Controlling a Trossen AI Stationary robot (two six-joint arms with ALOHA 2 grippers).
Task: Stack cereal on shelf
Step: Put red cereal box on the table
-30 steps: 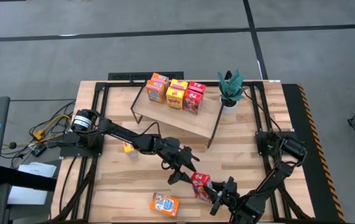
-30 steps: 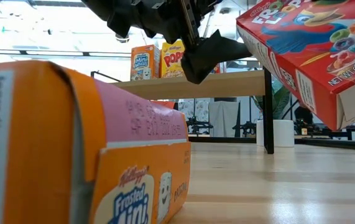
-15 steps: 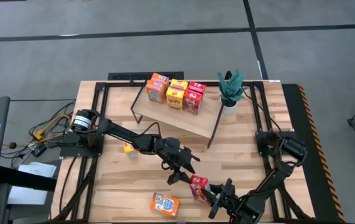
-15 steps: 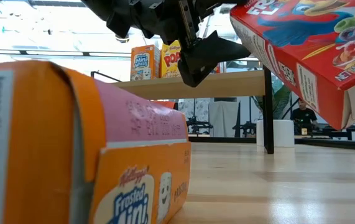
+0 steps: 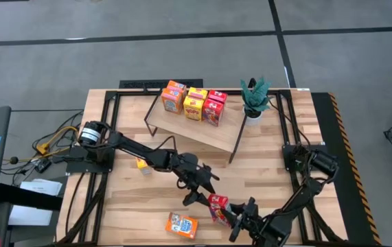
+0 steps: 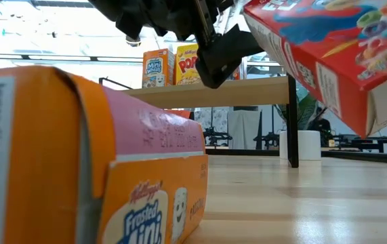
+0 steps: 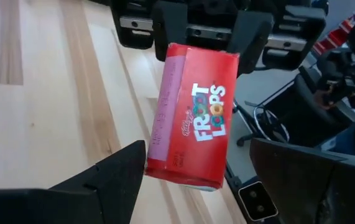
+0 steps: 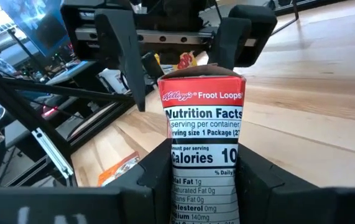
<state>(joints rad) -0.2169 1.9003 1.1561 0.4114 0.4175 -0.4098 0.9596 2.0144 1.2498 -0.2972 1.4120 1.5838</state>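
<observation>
My right gripper is shut on a red Froot Loops cereal box, held in the air near the table's front edge. My left gripper is open just left of it. Its two fingers stand on either side of the box's free end; I cannot tell whether they touch it. An orange cereal box lies flat on the table in front. The light-wood shelf stands at the back on black legs. An orange, a yellow and a red box stand on its far edge. My right gripper pinches the red box between its two fingers, which lie on the two faces beside the nutrition-facts panel, at the end away from my left gripper. The fingers come from the table's right near side, pointing left. The box is lifted clear and tilted.
A potted plant stands right of the shelf. A small yellow item lies on the table under my left arm. The orange Frosted Mini box fills the low view's foreground. Bare planks lie between the shelf and the grippers.
My right gripper has carried the red box a little toward the table's left and near edge, closer to my left gripper. The box has stayed clear of the table and tilted. My left gripper has shifted slightly the same way and has stayed open.
</observation>
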